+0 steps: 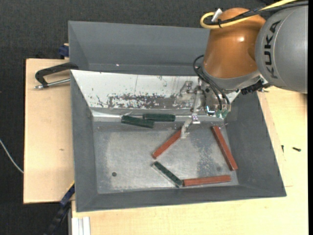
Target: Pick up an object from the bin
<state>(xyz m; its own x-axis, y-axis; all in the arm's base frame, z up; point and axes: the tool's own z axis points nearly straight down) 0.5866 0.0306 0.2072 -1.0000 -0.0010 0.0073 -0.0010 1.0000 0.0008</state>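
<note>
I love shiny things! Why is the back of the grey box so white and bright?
Camera view: the bin's back wall is metal catching the light, so it glares white, with dark scuffs across the glare. Its floor gleams only faintly. The side wall at the view's left stays dull grey, with no glare.

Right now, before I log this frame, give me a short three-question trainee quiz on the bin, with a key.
1. How many red-brown sticks lie in the bin?
2. True or false: the gripper is over the bin's front left corner.
3. Which of these lies nearest the gripper? A) the dark green stick at the front B) the red-brown stick in the middle C) the red-brown stick along the front wall

Key: 1) three; 2) false, it is towards the back, right of centre; 3) B.
</note>
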